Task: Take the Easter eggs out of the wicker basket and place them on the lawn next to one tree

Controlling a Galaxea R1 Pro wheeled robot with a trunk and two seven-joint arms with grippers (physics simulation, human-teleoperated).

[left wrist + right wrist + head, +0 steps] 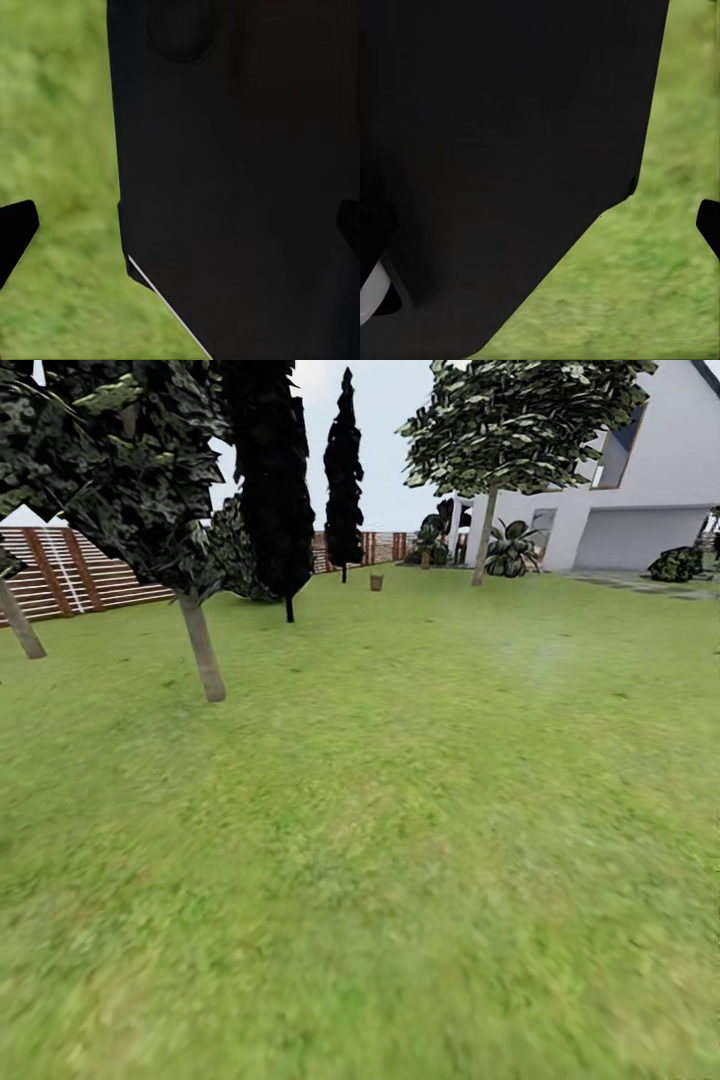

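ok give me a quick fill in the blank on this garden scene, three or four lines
1. The ground stretching ahead in the head view is a green ____.
2. Behind the dark conifer, along the yard's far edge, runs a brown slatted ____.
3. The building at the far right of the head view is coloured ____.
4. The nearest pale tree trunk leans and stands to the ____ of the head view.

Missing words: lawn; fence; white; left

Brown slatted fence [60,575] along the far left boundary; white house [640,480] at far right with grey garage opening; dark conifers [343,470] mid-distance; shrubs against the house wall; pale overcast sky.
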